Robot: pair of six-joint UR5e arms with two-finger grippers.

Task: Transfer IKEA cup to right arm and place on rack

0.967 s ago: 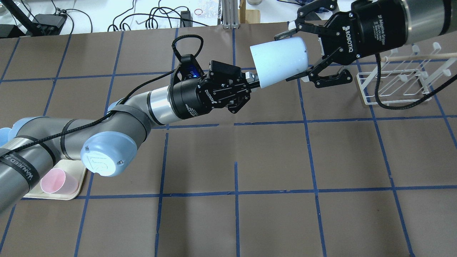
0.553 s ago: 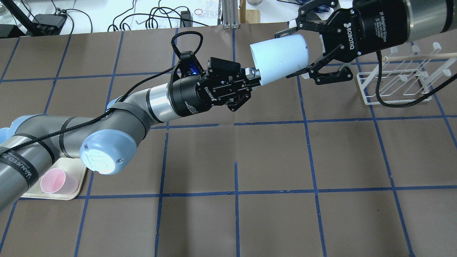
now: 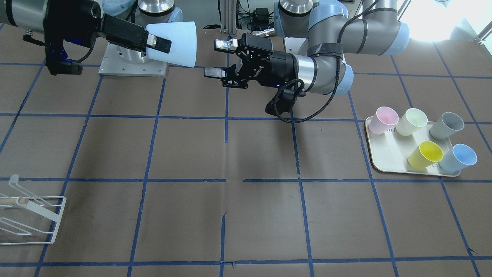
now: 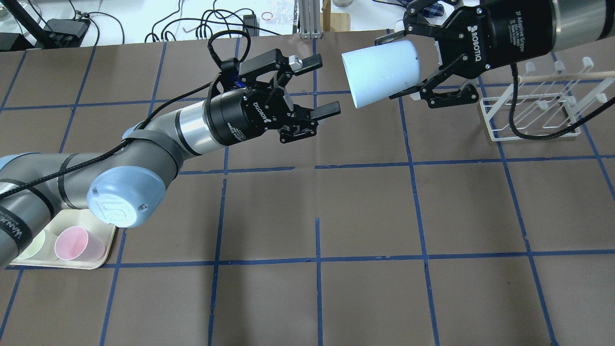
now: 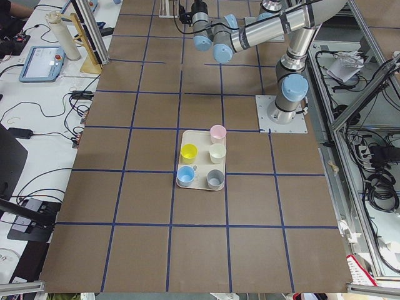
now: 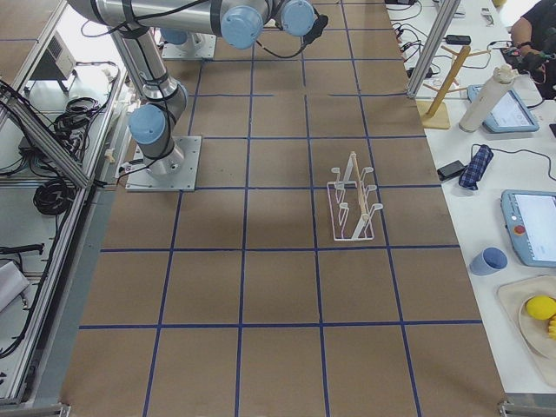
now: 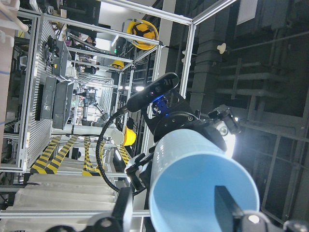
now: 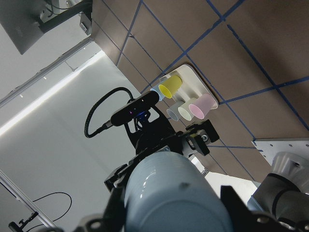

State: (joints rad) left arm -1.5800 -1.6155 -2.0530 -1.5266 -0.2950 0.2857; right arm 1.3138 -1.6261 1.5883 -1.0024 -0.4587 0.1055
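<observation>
The left pincer [image 4: 323, 85] stands with fingers apart and empty, just before the open mouth of the IKEA cup [image 4: 372, 77], not touching it. The right pincer [image 4: 390, 68] is clamped on this cup, holding it sideways above the table [image 4: 336, 216]; the rack [image 6: 352, 198] stands behind that pincer.

Right hand [image 4: 390, 68] and left hand [image 4: 326, 84] both read ROBOTIQ.

Cup [image 4: 369, 80] in right gripper [image 4: 385, 69]: plain pale sky-blue. Right gripper and left gripper [image 4: 324, 84]: black, white lettering. Table [image 4: 365, 211] beneath both: brown, blue grid lines. Rack [image 4: 528, 113] beside right gripper: white wire, pale wooden dowel. Tray [image 3: 388, 154] well behind left gripper: cream, carrying pink cup [image 3: 385, 120], cream cup [image 3: 412, 121], grey cup [image 3: 446, 125], yellow cup [image 3: 426, 154], blue cup [image 3: 459, 157].
</observation>
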